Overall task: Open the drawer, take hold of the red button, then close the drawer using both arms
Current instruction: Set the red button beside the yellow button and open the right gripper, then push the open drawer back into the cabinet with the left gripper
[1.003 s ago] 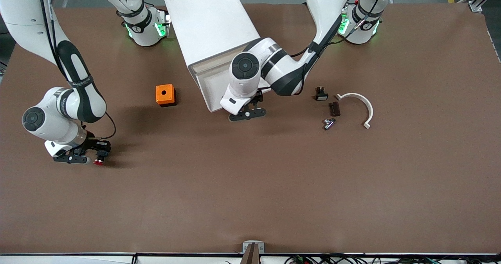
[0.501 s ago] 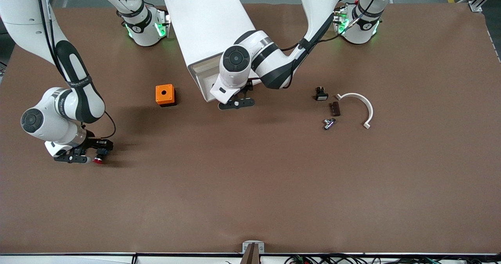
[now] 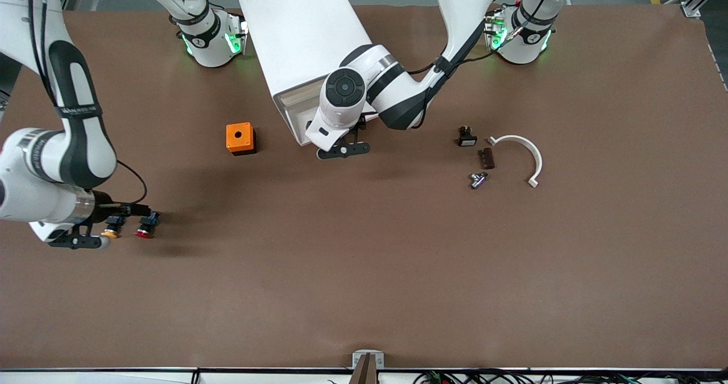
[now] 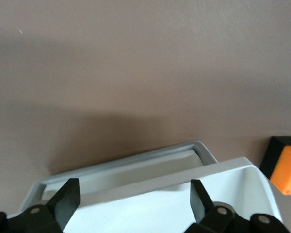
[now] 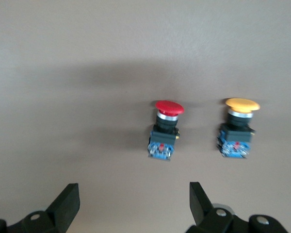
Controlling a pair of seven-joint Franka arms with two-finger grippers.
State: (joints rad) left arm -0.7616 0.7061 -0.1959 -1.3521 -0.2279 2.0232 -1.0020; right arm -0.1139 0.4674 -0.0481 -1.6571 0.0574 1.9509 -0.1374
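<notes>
At the right arm's end of the counter (image 3: 398,270), the button (image 3: 143,233) is lying small, light and rigid; the right gripper (image 3: 77,240), open and empty, is hovering beside it. The black body is looking like the best hold. The left gripper (image 3: 343,149), open, is sitting at the drawer (image 3: 298,123).

Hardly anything can be read. A line of small white lettering runs across the black band (image 3: 77,111) on the forearm of the right arm (image 3: 68,145); it looks like a maker's name but is too small to make out. A small white mark sits on the black ring (image 3: 196,40) at that arm's base, and one on the ring at the left arm's base (image 3: 532,37); neither is legible. On the grey plate (image 3: 368,360) at the near edge of the table (image 3: 364,270) stands what looks like a letter G.
</notes>
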